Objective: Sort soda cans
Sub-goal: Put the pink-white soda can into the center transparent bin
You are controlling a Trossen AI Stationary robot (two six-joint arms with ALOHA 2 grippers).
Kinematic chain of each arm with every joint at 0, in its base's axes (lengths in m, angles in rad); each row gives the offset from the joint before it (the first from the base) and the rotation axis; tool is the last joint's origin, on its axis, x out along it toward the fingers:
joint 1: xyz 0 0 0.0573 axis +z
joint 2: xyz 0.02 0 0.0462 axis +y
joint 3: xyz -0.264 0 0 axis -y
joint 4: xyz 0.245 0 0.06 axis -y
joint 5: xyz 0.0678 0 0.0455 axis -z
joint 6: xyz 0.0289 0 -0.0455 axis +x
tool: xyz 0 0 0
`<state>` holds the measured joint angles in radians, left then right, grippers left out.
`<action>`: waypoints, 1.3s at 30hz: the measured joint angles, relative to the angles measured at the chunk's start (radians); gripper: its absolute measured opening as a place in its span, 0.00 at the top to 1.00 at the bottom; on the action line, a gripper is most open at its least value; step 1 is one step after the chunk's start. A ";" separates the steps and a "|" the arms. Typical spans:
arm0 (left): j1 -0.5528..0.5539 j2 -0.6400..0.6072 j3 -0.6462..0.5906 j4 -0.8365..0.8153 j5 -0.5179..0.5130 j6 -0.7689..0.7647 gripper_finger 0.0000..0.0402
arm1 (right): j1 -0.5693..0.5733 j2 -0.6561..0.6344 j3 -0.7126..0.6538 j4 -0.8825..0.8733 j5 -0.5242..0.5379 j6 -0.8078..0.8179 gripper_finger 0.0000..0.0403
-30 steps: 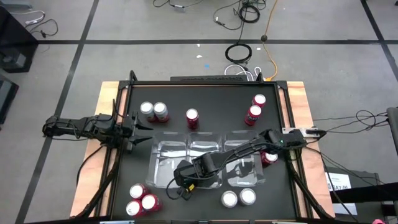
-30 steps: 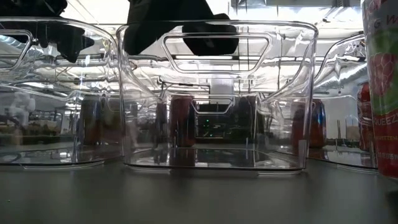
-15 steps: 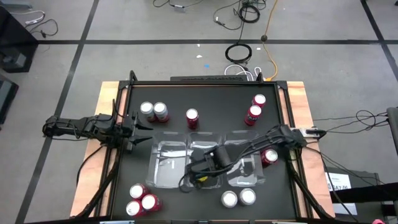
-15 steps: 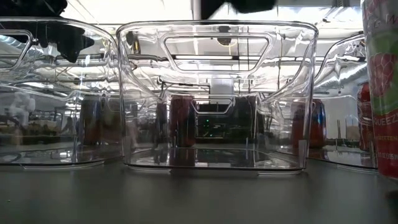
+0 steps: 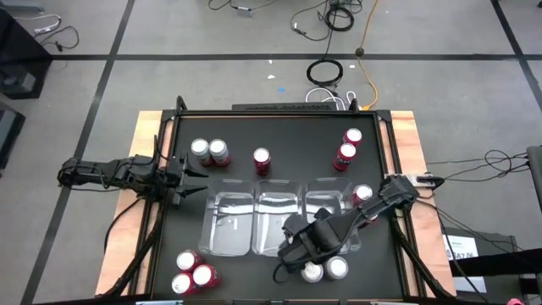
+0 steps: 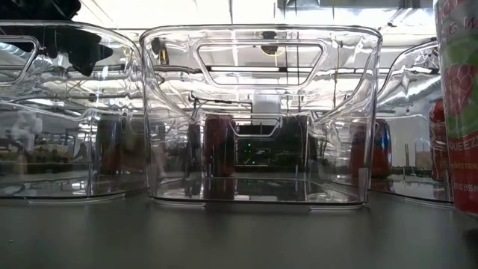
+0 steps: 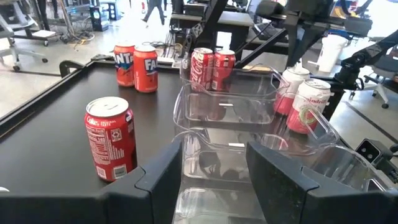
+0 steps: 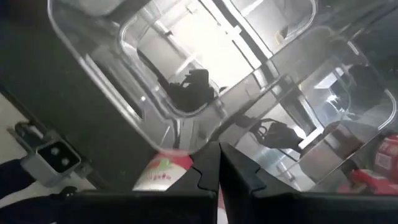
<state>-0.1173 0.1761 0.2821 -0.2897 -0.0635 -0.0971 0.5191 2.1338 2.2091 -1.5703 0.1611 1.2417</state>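
Nearest us in the high view, at the table's (image 5: 279, 127) front edge, we note three red soda cans (image 5: 193, 273) bunched at front left and a silver-bodied pair (image 5: 327, 270) at front centre-right. The right gripper (image 5: 298, 257) sits well up beside that pair, over the front rim of the clear trays (image 5: 279, 222); its fingers (image 8: 211, 177) are pressed together with nothing between them. In the right wrist view a pale can with a green and red label (image 8: 163, 175) lies right by the fingertips, though we cannot tell whether they touch it.

Behind this, three clear trays stand side by side across the middle of the table; as far as we can see through the clear walls, none holds a can. Two cans stand along the right-hand tray's right side, beside the right arm.

The left gripper (image 5: 191, 179) waits at the table's left edge, its fingers (image 7: 158, 177) apart and holding nothing, pointing at the trays.

Farther back, we log two cans (image 5: 209, 152) at back left, a single red can (image 5: 262, 159) near centre, and two red cans (image 5: 348, 148) at back right.
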 joint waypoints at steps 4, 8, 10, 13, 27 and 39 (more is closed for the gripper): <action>0.000 0.000 0.000 0.000 0.000 0.000 0.53 | 0.016 0.000 -0.001 0.000 0.011 0.017 1.00; 0.000 0.000 0.000 0.000 0.001 0.000 0.53 | 0.035 0.000 -0.001 0.000 0.061 -0.001 1.00; 0.000 0.000 0.000 0.000 0.001 0.000 0.53 | 0.040 -0.003 -0.014 0.000 0.074 -0.017 1.00; 0.000 0.000 0.000 0.000 0.002 0.000 0.53 | 0.031 -0.023 -0.079 0.020 0.073 -0.040 1.00; 0.000 0.000 0.000 0.000 0.003 0.000 0.53 | -0.012 -0.544 -0.771 0.446 0.071 0.048 1.00; 0.000 0.000 0.000 0.000 0.003 0.000 0.53 | 0.191 -0.680 -0.741 0.273 -0.003 0.499 1.00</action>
<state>-0.1170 0.1763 0.2821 -0.2893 -0.0605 -0.0971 0.7097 1.4542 1.4685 -1.2972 0.1584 1.7410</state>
